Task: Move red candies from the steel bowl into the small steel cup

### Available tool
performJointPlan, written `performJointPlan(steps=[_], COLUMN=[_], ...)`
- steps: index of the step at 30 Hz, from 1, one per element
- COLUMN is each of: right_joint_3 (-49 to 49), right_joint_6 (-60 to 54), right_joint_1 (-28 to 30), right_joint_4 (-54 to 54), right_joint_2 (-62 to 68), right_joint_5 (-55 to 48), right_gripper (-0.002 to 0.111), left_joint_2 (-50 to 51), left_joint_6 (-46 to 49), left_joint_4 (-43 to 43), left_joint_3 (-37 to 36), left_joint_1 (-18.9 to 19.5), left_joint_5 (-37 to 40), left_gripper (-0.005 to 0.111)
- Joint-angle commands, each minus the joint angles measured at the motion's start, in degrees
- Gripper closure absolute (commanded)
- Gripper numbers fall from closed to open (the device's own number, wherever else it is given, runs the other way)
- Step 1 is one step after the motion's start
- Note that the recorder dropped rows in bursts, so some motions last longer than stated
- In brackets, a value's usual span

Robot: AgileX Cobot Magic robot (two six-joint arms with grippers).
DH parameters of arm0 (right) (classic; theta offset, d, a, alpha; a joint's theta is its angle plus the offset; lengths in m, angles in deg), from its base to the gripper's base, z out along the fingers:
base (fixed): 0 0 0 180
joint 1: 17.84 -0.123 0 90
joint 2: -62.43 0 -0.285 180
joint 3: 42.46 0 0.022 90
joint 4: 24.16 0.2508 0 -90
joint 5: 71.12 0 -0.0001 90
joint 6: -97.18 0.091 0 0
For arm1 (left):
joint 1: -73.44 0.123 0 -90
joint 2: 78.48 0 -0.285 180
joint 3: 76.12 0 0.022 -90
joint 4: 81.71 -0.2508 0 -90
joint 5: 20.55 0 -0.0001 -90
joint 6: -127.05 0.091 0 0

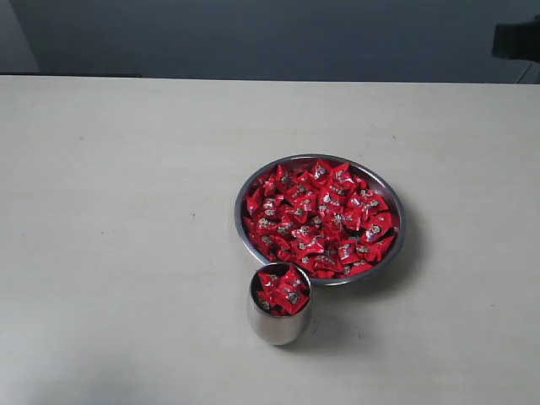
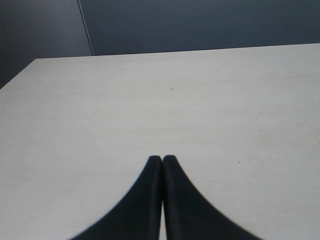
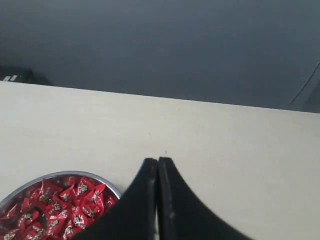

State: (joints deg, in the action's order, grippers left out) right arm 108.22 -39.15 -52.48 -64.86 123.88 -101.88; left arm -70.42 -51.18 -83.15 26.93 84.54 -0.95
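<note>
**A:** What lies nearest to us in the exterior view?

**B:** We see the small steel cup [image 1: 277, 327], a shiny, round-sided tumbler. It stands upright on the pale tabletop [image 1: 118, 211] and is filled to its brim with red candies [image 1: 281, 291].

**A:** And behind it?

**B:** Just beyond the cup we find the steel bowl [image 1: 240, 221], wide and shallow with a thin rim. We cannot tell whether the two touch. The bowl holds a dense heap of the same candies, each in a glossy red wrapper with small silver-white marks. Farther back, the tabletop ends at a dark wall [image 1: 253, 34].

**A:** How do the hands stand?

**B:** In the left wrist view we note the left hand [image 2: 162, 159], its dark fingers pressed tip to tip over the tabletop, gripping nothing. In the right wrist view the right hand [image 3: 158, 161] is likewise pressed together and empty. The bowl's rim and candies appear close beside it.
</note>
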Motion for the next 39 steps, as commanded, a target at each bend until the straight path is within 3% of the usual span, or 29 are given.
performJointPlan(steps=[1,11,15,18,24,30,39], right_joint_3=[-0.3,-0.3,-0.8,-4.3,-16.4,-23.7,-24.3], right_joint_6=[0.0,-0.2,-1.4,-9.9,-14.4,-14.4,-14.4], right_joint_1=[0.3,0.4,11.6,20.0,28.9,29.5,29.5], right_joint_4=[0.3,-5.8,2.4,10.3,14.2,14.4,14.7], right_joint_2=[-3.1,-3.9,-8.2,-14.0,-30.8,-41.1,-43.7], right_joint_5=[-0.6,-6.5,-3.2,0.7,3.0,8.5,6.1], right_gripper=[0.109,0.109,0.109,0.109,0.109,0.109,0.109], left_joint_2=[-0.3,-0.3,-0.3,-0.3,-0.3,-0.3,-0.3], left_joint_6=[-0.1,-0.1,-0.1,-0.1,-0.1,-0.1,-0.1], left_joint_4=[-0.1,-0.1,-0.1,-0.1,-0.1,-0.1,-0.1], left_joint_3=[-0.3,-0.3,-0.3,-0.3,-0.3,-0.3,-0.3], left_joint_1=[-0.4,-0.4,-0.4,-0.4,-0.4,-0.4,-0.4], left_joint_5=[-0.4,-0.4,-0.4,-0.4,-0.4,-0.4,-0.4], left_gripper=[0.106,0.106,0.106,0.106,0.106,0.106,0.106])
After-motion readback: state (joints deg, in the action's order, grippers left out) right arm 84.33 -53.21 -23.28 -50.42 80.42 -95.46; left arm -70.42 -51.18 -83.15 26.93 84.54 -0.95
